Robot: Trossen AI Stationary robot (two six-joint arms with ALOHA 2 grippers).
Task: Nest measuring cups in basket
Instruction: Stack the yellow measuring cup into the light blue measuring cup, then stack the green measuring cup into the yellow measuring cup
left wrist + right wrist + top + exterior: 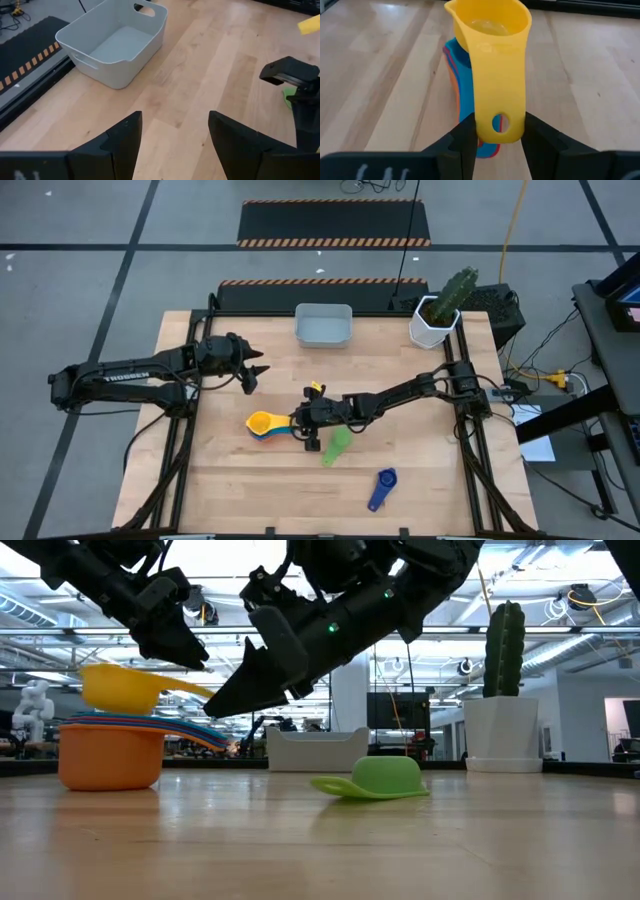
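We see the right gripper (499, 131) pinching the yellow cup (492, 30) by its handle end, bowl ahead of the jaws, above the stacked cups (457, 65), left gripper (172, 135) spread, holding nothing.

My left arm (125, 372), at the high view's middle left, reads "TROSSEN" in white; I find nothing else legible.
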